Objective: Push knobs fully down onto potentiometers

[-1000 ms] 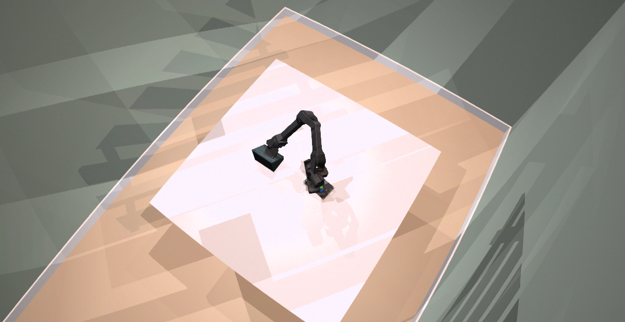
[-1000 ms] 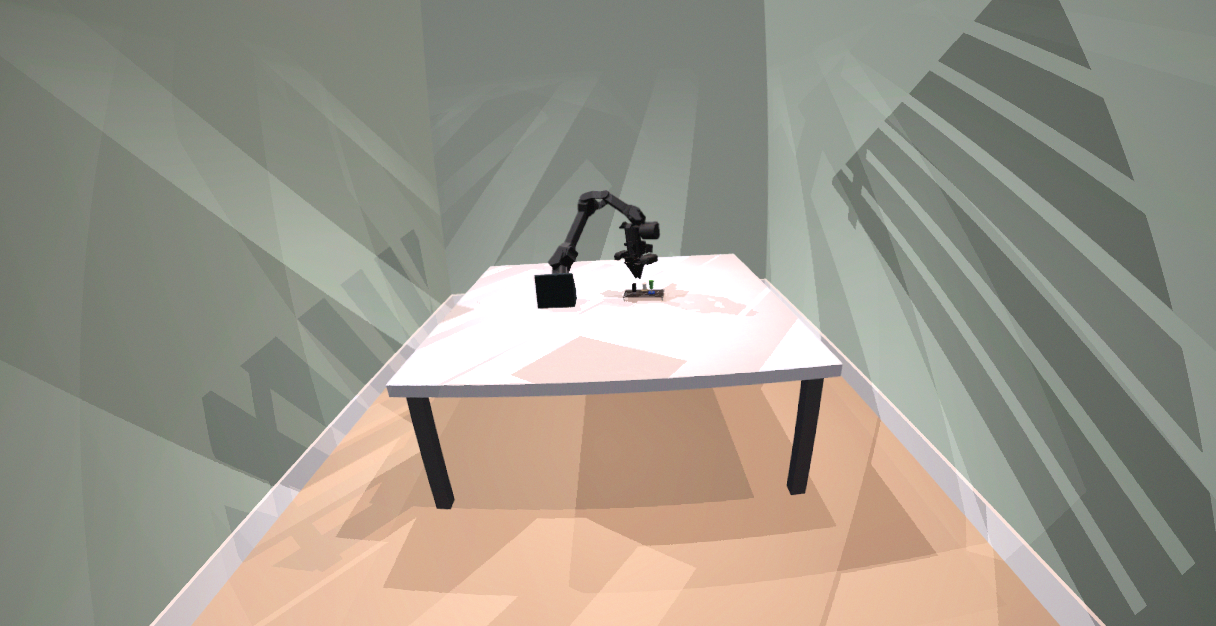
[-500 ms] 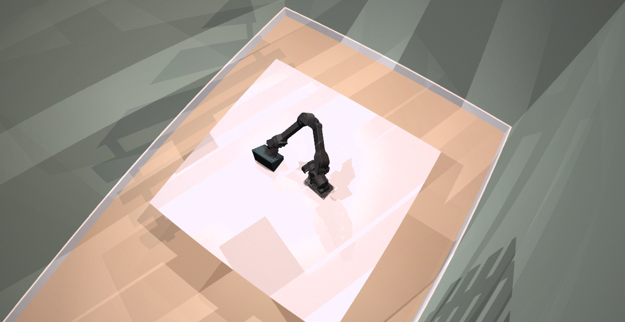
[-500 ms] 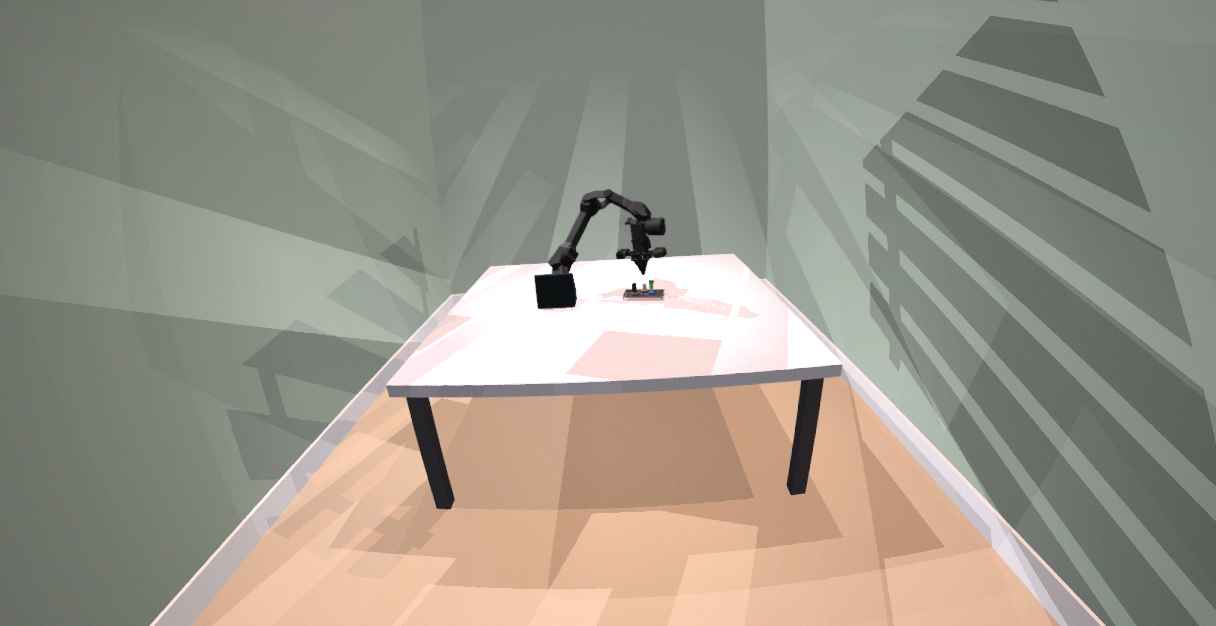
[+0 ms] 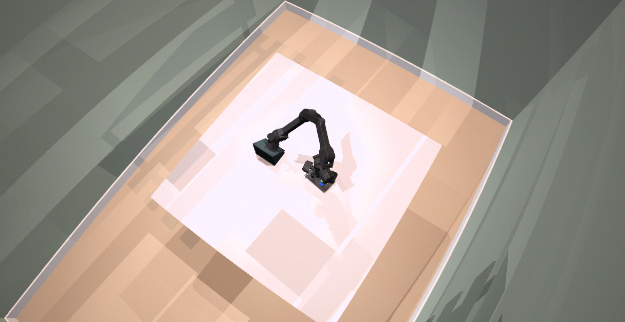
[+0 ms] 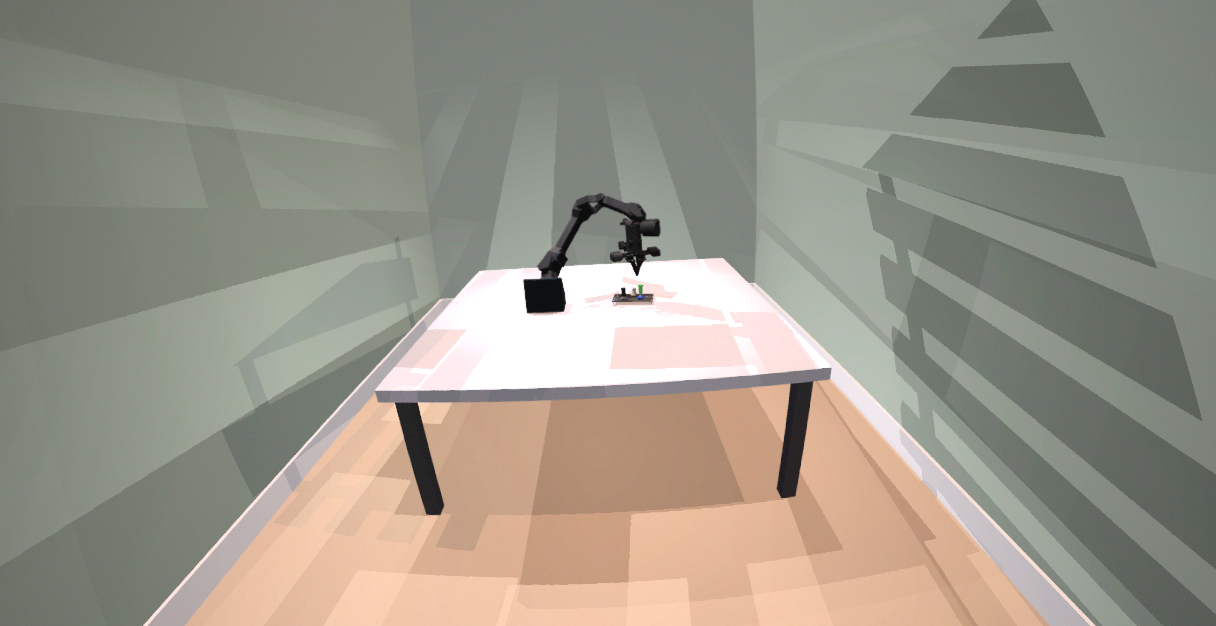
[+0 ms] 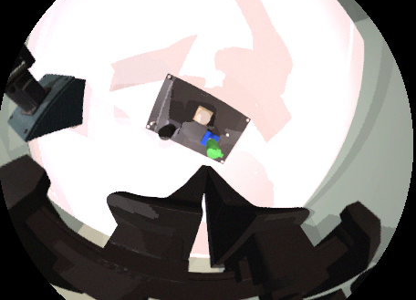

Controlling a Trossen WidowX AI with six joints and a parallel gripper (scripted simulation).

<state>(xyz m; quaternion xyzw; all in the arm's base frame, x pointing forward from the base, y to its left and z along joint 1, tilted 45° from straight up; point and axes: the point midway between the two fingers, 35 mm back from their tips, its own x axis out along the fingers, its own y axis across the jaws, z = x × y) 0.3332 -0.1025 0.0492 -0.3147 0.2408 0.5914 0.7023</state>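
Observation:
The dark circuit board [image 7: 234, 127] [image 6: 627, 300] stands on short legs on the table. A green knob [image 7: 213, 150] [image 6: 640, 288] stands tall over a blue potentiometer [image 7: 210, 138] at one end. A black knob [image 7: 166, 131] [image 6: 623, 291] stands lower at the other end; its seating cannot be made out. A tan potentiometer with a pale round top [image 7: 203, 116] is between them. My gripper [image 7: 205, 170] [image 6: 636, 272] is shut and empty, pointing down. It hangs above the board, a little above the green knob's top in the exterior view. The arm hides the fingertips in the top view.
The arm's dark box-shaped base [image 5: 268, 151] [image 6: 544, 295] [image 7: 61, 108] stands on the white table [image 5: 262, 189] [image 6: 510, 350], to the left of the board. Small pale pins or screws mark the board's corners. Shadows of the arm fall across the table.

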